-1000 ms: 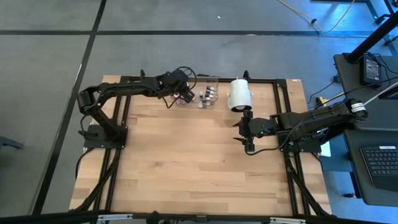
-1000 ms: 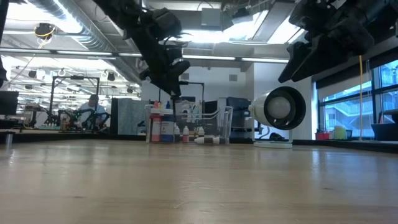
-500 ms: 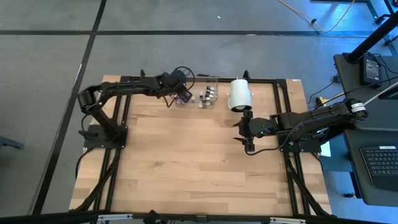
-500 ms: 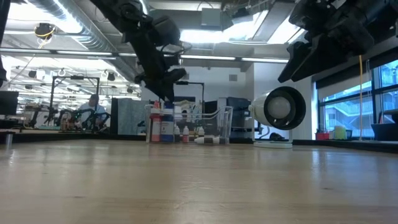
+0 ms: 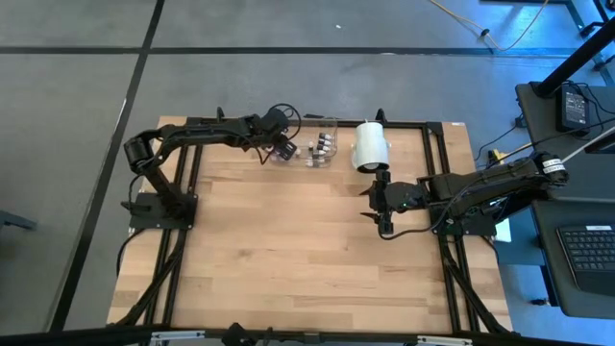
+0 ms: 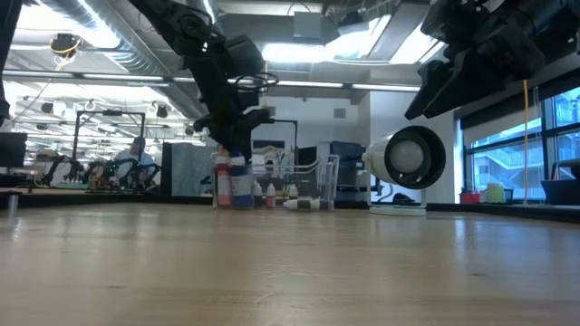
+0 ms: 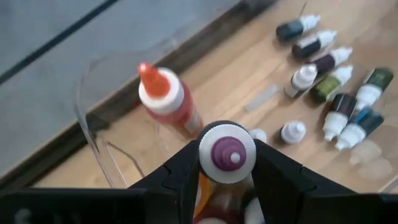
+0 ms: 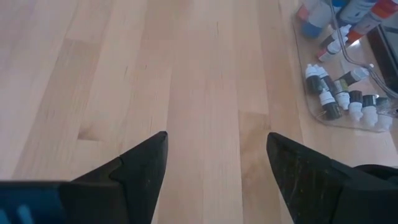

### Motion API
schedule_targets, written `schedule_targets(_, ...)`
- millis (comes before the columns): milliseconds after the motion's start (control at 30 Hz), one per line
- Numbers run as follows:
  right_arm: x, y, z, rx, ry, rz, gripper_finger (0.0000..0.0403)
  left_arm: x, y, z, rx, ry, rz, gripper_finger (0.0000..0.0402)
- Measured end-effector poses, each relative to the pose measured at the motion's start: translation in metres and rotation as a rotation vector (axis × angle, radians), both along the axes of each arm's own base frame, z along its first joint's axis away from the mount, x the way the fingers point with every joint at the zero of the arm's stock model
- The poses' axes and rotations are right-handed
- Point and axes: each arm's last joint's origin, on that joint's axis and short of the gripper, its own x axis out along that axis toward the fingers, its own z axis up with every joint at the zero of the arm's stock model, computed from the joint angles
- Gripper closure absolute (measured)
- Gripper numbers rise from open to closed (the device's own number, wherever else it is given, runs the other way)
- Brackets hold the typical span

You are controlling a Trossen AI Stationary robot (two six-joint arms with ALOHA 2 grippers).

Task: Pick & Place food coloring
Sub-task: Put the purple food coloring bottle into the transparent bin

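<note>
My left gripper (image 5: 281,150) is low over the left end of the clear tray (image 5: 314,146) at the table's far edge, shut on a food coloring bottle with a white cap and purple tip (image 7: 227,154). Beside it in the tray stands a red bottle with an orange tip (image 7: 165,99). Several small vials (image 7: 329,74) lie on their sides on the tray floor. In the low view my left gripper (image 6: 231,145) reaches down among the standing bottles (image 6: 237,186). My right gripper (image 5: 370,204) hangs open above bare wood, right of centre. My left gripper pinches the bottle between its two fingers at the white cap (image 7: 211,134), one finger (image 7: 180,177) on each side. The fingers slant down from above. The bottle stands upright in the hold, tip up. Whether its base rests on the tray, I cannot tell.
A big white cylinder (image 5: 370,146) lies on its side just right of the tray, also plain in the low view (image 6: 408,158). The tray's clear wall (image 7: 93,118) curves around the bottles. Bare wooden tabletop (image 8: 155,74) spreads in front of my right gripper (image 8: 216,149).
My left gripper has gone down toward the tray with the bottle and tipped a little steeper, ending among the standing bottles. My right arm has kept still.
</note>
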Motion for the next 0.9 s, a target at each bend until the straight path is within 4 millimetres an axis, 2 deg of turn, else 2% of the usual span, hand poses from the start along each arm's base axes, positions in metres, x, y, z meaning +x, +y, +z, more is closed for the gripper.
schedule_targets(900, 0.0000, 0.0000, 0.0000, 0.001, -0.001, 0.000, 0.0127, -0.0022, 0.0027, -0.0033, -0.019, 0.011, 0.010, 0.0268)
